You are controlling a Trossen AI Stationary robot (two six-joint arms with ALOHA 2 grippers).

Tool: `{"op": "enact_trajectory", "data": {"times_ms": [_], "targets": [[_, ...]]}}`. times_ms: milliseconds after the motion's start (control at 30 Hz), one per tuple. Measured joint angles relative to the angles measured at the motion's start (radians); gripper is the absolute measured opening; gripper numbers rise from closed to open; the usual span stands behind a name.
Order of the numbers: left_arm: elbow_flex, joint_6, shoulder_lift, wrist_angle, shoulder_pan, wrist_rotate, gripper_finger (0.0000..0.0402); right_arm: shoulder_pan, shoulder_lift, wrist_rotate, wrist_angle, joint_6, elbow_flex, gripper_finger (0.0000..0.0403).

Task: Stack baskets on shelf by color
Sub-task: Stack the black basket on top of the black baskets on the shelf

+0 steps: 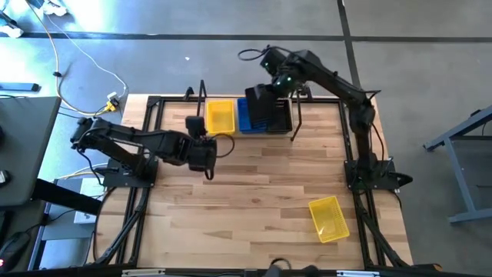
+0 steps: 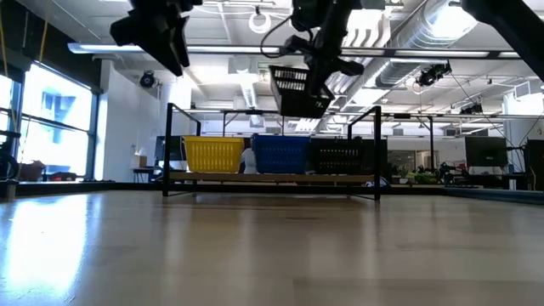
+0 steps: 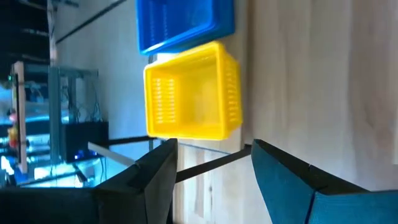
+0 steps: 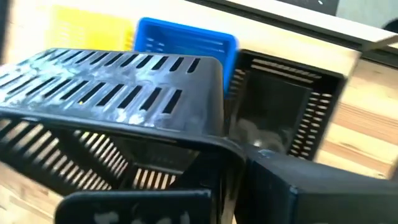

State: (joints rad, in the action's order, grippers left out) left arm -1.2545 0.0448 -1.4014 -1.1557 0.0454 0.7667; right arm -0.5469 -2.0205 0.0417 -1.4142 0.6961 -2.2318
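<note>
Overhead, a light-wood shelf point(image 1: 231, 132) with black wire end frames is seen standing along the far edge of the wooden tabletop point(image 1: 254, 192), and three baskets are lined up on it. A yellow basket point(image 1: 220, 117) is placed at the left, a blue basket point(image 1: 244, 115) sits in the middle with a small gap between them, and a black basket on the shelf point(image 2: 340, 156) is set at the right, as the low view makes plain. A second black basket point(image 2: 296, 90) is held in the air above the shelf, over the blue and black baskets, and is tilted. It is clamped by the right gripper point(image 2: 321, 61), whose fingers are closed on its rim; the perforated side wall of this basket fills much of the right wrist view. The left gripper point(image 1: 201, 146) is held raised just in front of the yellow basket, on the near side of the shelf, and nothing is held in it; its two fingers point(image 3: 149, 180) are spread partway apart, with the yellow basket seen between and beyond them. A further yellow basket on the table point(image 1: 329, 218) is left lying alone near the near right corner of the tabletop, well apart from the shelf and from both grippers.
</note>
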Motion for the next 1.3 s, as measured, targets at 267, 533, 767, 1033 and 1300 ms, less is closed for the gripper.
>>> {"op": "enact_trajectory", "data": {"times_ms": [267,533,767,1033,1300], "targets": [[0.000,0.011,0.000,0.001,-0.093,-0.003,0.0197,-0.119,0.000,0.074,-0.105,-0.076,0.001,0.0000],[0.000,0.019,0.000,0.001,-0.146,-0.031,0.0197,-0.184,-0.009,0.155,-0.146,-0.102,0.020,0.0000],[0.000,0.045,0.000,0.002,-0.158,-0.032,0.0197,-0.193,-0.016,0.178,-0.137,-0.110,0.156,0.0000],[0.000,0.053,0.000,0.002,-0.157,-0.032,0.0197,-0.193,-0.014,0.204,-0.041,-0.086,0.249,0.0000],[0.000,0.063,0.000,0.002,-0.157,-0.032,0.0197,-0.200,-0.016,0.205,-0.015,-0.066,0.297,0.0000]]}}
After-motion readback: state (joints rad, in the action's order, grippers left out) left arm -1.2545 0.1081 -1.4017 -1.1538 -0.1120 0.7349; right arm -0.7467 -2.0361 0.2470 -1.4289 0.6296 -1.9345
